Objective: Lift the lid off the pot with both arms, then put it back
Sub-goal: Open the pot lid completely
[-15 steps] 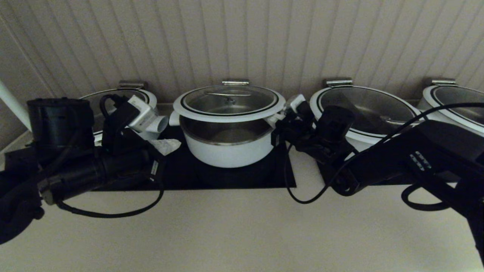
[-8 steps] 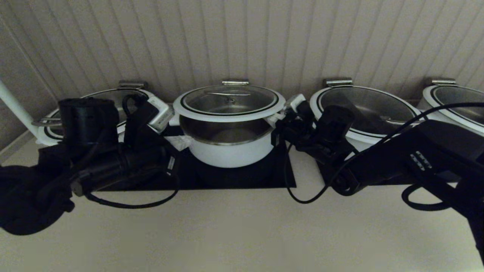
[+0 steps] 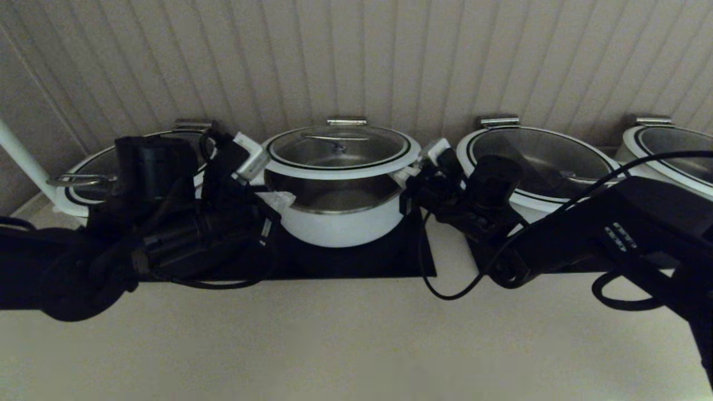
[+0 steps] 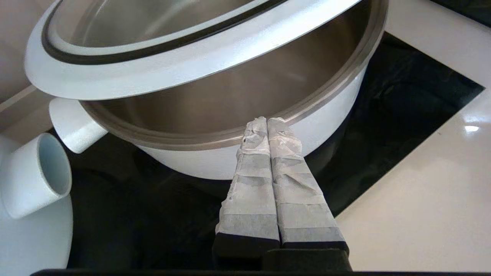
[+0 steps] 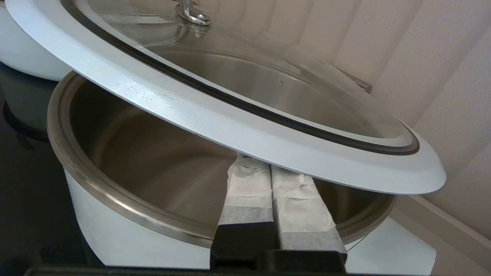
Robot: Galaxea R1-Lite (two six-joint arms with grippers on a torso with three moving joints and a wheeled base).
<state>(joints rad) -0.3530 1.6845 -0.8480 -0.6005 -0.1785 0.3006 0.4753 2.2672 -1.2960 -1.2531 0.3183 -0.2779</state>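
Note:
The lid (image 3: 337, 150) hovers above the white pot (image 3: 340, 225) with a gap showing the steel bowl. My right gripper (image 3: 405, 177) is shut, its taped fingers pressed together under the lid's white rim (image 5: 245, 134) on the pot's right side; the tips (image 5: 255, 163) are partly hidden by the rim. My left gripper (image 3: 278, 199) is shut and empty at the pot's left side. In the left wrist view its tips (image 4: 267, 120) sit at the pot's steel rim (image 4: 330, 96), below the lid (image 4: 184, 65) and apart from it.
The pot stands on a black panel (image 3: 412, 256) in a pale counter. Similar lidded pots stand at left (image 3: 83, 178) and right (image 3: 546, 161). A neighbouring pot's tube handle (image 4: 34, 174) is close to the left gripper. A ribbed wall runs behind.
My left arm has moved right, bringing its shut gripper up to the pot's left side. The right arm and the raised lid have not moved.

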